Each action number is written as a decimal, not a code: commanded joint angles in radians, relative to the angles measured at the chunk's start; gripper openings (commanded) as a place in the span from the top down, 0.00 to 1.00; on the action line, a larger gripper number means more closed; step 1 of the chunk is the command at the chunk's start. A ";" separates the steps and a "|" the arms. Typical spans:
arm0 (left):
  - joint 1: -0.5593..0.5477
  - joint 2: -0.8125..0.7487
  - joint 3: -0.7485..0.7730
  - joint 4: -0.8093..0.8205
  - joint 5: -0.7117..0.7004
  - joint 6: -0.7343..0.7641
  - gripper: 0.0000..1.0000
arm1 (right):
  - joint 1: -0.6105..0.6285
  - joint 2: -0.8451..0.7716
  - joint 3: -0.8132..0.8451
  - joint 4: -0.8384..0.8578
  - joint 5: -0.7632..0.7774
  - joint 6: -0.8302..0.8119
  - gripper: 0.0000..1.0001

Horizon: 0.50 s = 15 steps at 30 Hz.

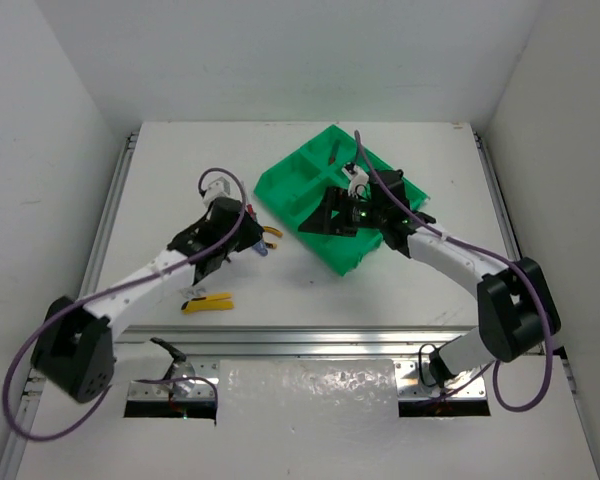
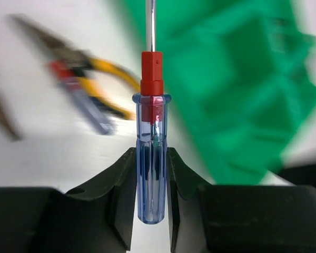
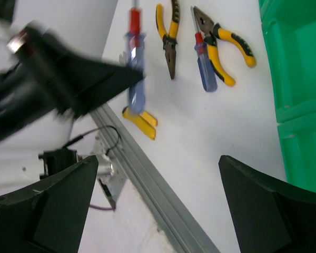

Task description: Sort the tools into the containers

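My left gripper (image 2: 151, 154) is shut on a screwdriver (image 2: 151, 110) with a clear blue handle and red collar, shaft pointing away, held above the table. It also shows in the right wrist view (image 3: 135, 63). Blurred yellow-handled pliers (image 2: 97, 87) lie on the table beyond it. The green tray (image 1: 300, 190) sits to the right of the left gripper (image 1: 248, 243). My right gripper (image 1: 325, 220) hangs over the tray's near-left part, open and empty (image 3: 158, 158). Two yellow pliers (image 3: 169, 31) (image 3: 229, 45), a second blue-handled screwdriver (image 3: 205, 68) and a yellow two-handled plier-like tool lie on the table.
The yellow plier-like tool lies near the table's front rail (image 1: 310, 335), left of centre. White walls enclose the table on three sides. The tray's wall (image 3: 300, 84) fills the right edge of the right wrist view.
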State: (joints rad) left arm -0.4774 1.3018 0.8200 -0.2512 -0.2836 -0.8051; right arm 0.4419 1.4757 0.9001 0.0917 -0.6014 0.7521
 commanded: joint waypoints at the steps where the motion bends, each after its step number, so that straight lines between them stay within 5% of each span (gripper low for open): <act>1: -0.026 -0.140 -0.128 0.353 0.202 0.104 1.00 | 0.004 0.041 0.025 0.204 0.076 0.188 0.06; 8: -0.036 -0.185 -0.196 0.530 0.512 0.115 1.00 | 0.061 0.132 0.169 0.154 0.199 0.262 0.14; 15: -0.052 -0.179 -0.179 0.566 0.586 0.139 1.00 | 0.119 0.242 0.296 0.063 0.186 0.224 0.32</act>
State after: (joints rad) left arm -0.5201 1.1316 0.6163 0.2054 0.2211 -0.6956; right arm 0.5392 1.6943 1.1469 0.1772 -0.4271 0.9836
